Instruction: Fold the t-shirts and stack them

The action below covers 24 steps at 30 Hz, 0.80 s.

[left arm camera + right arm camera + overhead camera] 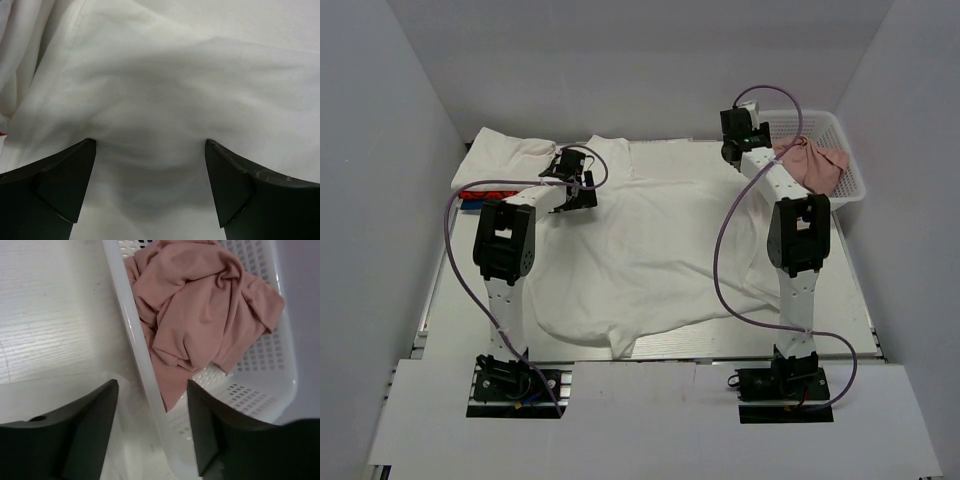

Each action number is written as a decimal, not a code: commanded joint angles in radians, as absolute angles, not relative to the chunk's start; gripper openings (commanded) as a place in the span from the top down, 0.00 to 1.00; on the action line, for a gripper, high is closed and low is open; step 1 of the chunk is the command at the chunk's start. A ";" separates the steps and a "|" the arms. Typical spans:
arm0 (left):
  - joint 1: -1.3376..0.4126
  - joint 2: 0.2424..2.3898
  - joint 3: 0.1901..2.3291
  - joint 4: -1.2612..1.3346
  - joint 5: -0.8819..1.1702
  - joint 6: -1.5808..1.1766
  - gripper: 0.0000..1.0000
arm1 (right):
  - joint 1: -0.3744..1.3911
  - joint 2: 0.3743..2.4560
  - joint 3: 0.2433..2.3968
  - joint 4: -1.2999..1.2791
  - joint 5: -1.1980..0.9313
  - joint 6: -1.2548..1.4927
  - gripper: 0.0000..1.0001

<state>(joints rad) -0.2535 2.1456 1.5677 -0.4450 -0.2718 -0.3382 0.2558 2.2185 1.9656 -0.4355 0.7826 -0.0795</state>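
**Item 1, large white t-shirt** (pixel 650 250). Spread open across the middle of the tabletop (pixel 455 300), reaching from near the left arm to the right arm. It is rumpled, with loose folds along the near edge and a flap hanging toward the near side. The left wrist view shows its cloth (pixel 175 75) plain white with soft creases.

**Item 2, second white t-shirt** (pixel 510 155). Folded and lying flat on a stack at the far left corner of the tabletop, touching the far left edge of item 1.

**Item 3, red and blue cloth** (pixel 483 195). Only a thin strip shows at the left, just on the near side of item 2. Its shape and fold cannot be made out.

**Item 4, left claw** (pixel 577 185). It hangs over the far left part of item 1, near item 2. Seen from the wrist, the left claw (pixel 150 165) has its two dark fingers (pixel 55 185) spread wide. White cloth lies below the gap and nothing is gripped.

**Item 5, right claw** (pixel 732 150). It sits at the far right, beside the left end of the basket (pixel 840 192). Seen from the wrist, the right claw (pixel 152 425) is parted. The basket's left wall (pixel 135 340) runs through the gap between the fingers (pixel 85 435). Whether they touch it cannot be told, and nothing is held.

**Item 6, white perforated basket.** It stands at the far right corner of the tabletop (pixel 50 315).

**Item 7, pink cloth** (pixel 200 305). It lies crumpled inside the basket and is also visible from above (pixel 815 162).
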 commanded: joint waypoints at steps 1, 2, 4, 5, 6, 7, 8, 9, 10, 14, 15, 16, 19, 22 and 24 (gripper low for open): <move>-0.247 2.146 1.615 -0.457 -0.268 -0.316 0.00 | 0.279 2.177 1.971 -0.439 0.781 -0.143 0.34; -0.247 2.146 1.624 -0.457 -0.268 -0.316 0.00 | 0.282 2.158 1.951 -0.430 0.719 -0.135 0.31; -0.247 2.155 1.624 -0.466 -0.249 -0.316 0.00 | 0.297 2.085 1.866 -0.402 0.640 -0.098 0.26; -0.247 2.155 1.624 -0.466 -0.249 -0.316 0.00 | 0.310 2.054 1.832 -0.403 0.615 -0.077 0.24; -0.247 2.155 1.624 -0.466 -0.249 -0.316 0.00 | 0.310 2.046 1.818 -0.422 0.594 -0.062 0.23; -0.247 2.155 1.624 -0.466 -0.238 -0.316 0.00 | 0.314 2.027 1.790 -0.434 0.499 -0.028 0.19; -0.247 2.155 1.624 -0.457 -0.238 -0.316 0.00 | 0.322 2.014 1.769 -0.451 0.468 0.030 0.11; -0.247 2.155 1.635 -0.457 -0.238 -0.316 0.00 | 0.324 2.011 1.758 -0.492 0.439 0.063 0.11; -0.247 2.169 1.650 -0.457 -0.224 -0.316 0.00 | 0.324 2.013 1.747 -0.498 0.357 0.124 0.10; -0.247 2.227 1.729 -0.495 -0.215 -0.316 0.00 | 0.314 2.055 1.683 -0.541 0.223 0.219 0.10; -0.247 2.259 1.771 -0.512 -0.215 -0.316 0.00 | 0.310 2.069 1.687 -0.554 0.215 0.224 0.10; -0.247 2.278 1.793 -0.512 -0.215 -0.316 0.00 | 0.310 2.097 1.698 -0.566 0.210 0.229 0.10; -0.247 2.351 1.879 -0.537 -0.206 -0.302 0.00 | 0.305 2.160 1.724 -0.563 0.187 0.216 0.10; -0.247 2.417 1.991 -0.560 -0.195 -0.281 0.00 | 0.295 2.226 1.778 -0.586 0.135 0.218 0.10; -0.247 2.491 2.090 -0.569 -0.177 -0.268 0.00 | 0.287 2.262 1.804 -0.574 0.124 0.222 0.10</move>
